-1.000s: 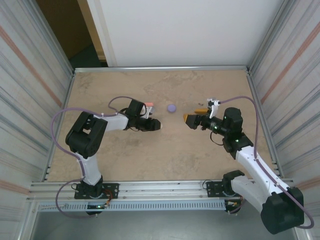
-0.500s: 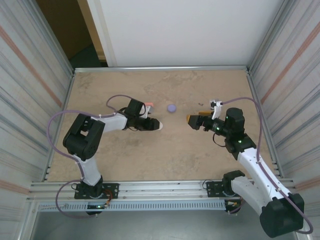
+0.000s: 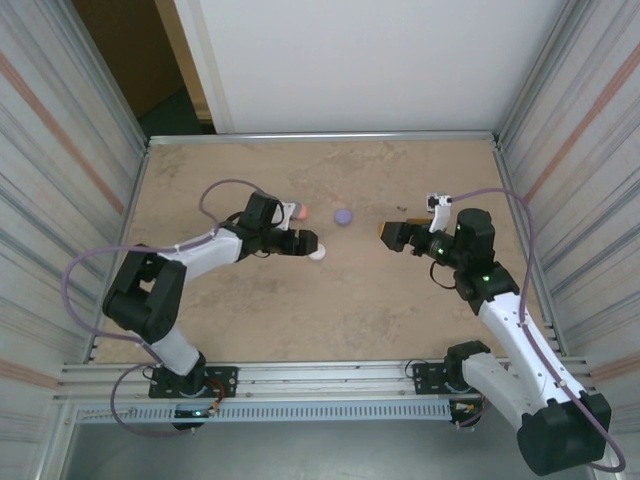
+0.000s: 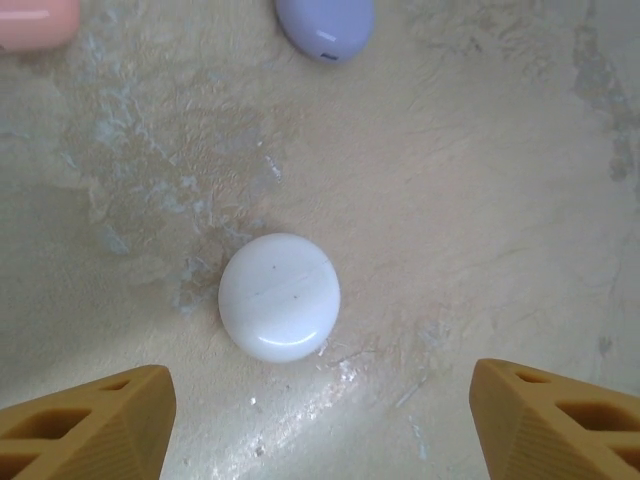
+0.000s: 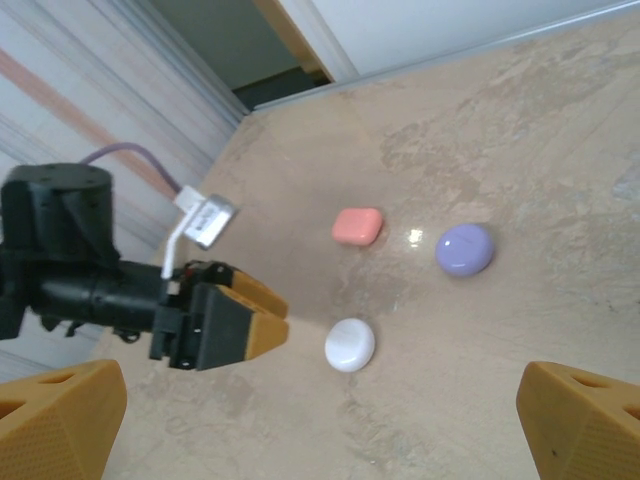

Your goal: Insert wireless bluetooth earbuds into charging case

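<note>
- I am watching the left fingers [image 3: 306, 244] hanging directly over the white charging case [image 4: 279, 310]. They are spread wide, one on each side of it, touching nothing and carrying nothing.
- The white charging case is lying flat on the bench [image 3: 350, 310] with its lid shut and its dome facing up. I am reading the straddling pose as the arm lifting and backing away from the case, its fingers still opening.
- Whether the wireless bluetooth earbuds are sitting inside the white case I cannot tell, because the closed lid is hiding its contents.
- The pink case [image 5: 357, 226] is resting beyond the white case and a little to its left. The purple case [image 5: 465, 249] is resting beyond it to the right. Both are shut and apart from it, so the fingers are getting free room on either side.
- The right fingers [image 3: 390, 235] are hovering well to the right of the white case, fully spread, empty and pointing toward it. I am judging that this arm is waiting clear so the two are not crowding each other.
- The white case is looking smooth and rounded, so I am expecting it to skid if pinched off-centre.
</note>
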